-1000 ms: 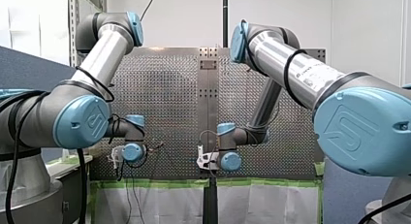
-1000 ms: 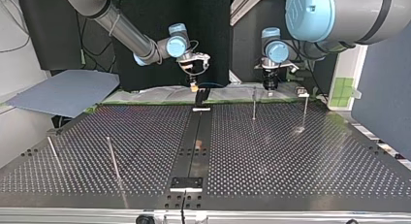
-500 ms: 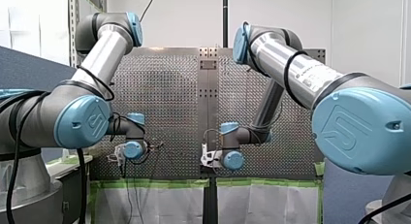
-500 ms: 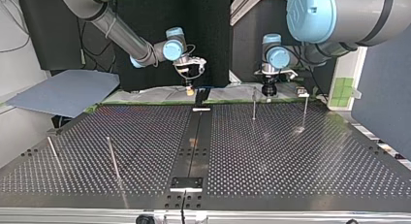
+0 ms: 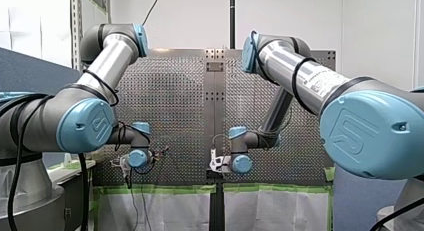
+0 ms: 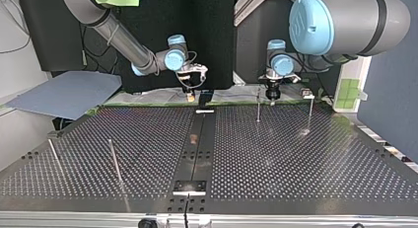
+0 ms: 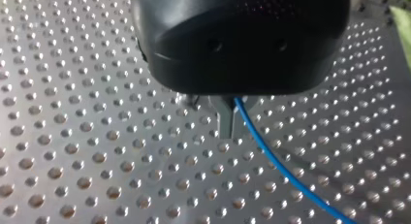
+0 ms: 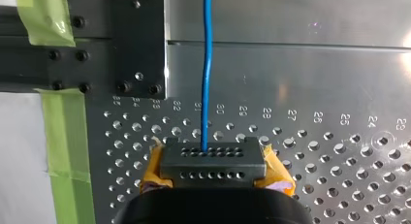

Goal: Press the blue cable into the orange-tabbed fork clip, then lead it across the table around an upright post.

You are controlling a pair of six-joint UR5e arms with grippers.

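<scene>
The perforated table (image 6: 296,159) filled most of the top view, and both arms worked at its far edge, my right arm (image 6: 125,43) at that view's left and my left arm (image 6: 345,20) at its right. The yellow-padded right jaws hung just beside a small dark upright piece (image 6: 205,96) on the centre rail. I took it for a bolted bracket, not the fork clip, and I could make out no orange tab. The left jaws hovered near one of two upright posts (image 6: 258,105) at the far right. The blue cable (image 8: 208,69) ran straight out from the right jaws, which looked closed on it. In the left wrist view it left the metal fingers (image 7: 227,121), which also seemed closed on it. I judged the pressing not yet done. To do it well I would square the cable over the slot and push straight down, letting my left arm give slack rather than drag sideways.
</scene>
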